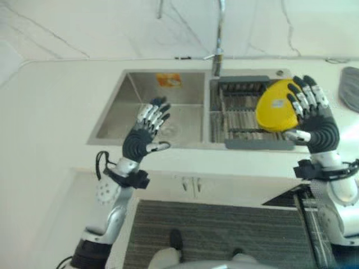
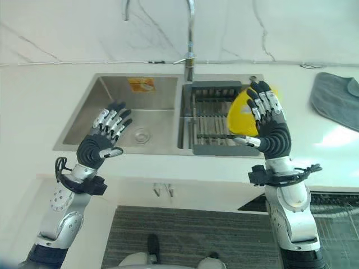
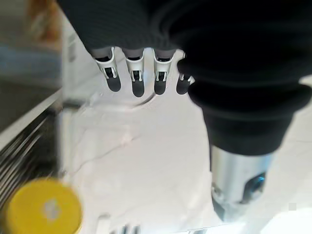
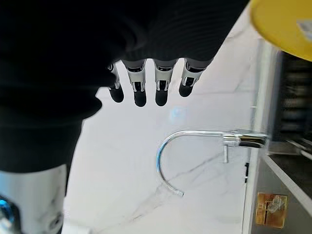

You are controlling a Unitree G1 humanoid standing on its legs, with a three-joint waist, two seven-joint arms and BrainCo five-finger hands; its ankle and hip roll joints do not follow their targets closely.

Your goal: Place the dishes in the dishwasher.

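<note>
Your right hand (image 2: 269, 126) is open right beside the yellow plate (image 2: 240, 114) in the rack (image 2: 210, 120), center-right of frame, so curl onto its rim before lifting; left hand (image 2: 104, 137) hovers open over the sink (image 2: 84, 115).

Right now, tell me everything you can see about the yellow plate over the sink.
The yellow plate is a round, plain, smooth dish with a small pale mark near the middle of its face. It stands tilted on its edge in the dark drying rack that sits in the sink's right basin, leaning toward the counter on the right. The right robot hand, fingers straight, is raised just in front of its right edge; whether it touches the plate cannot be told. Nothing else lies in the rack.
</note>
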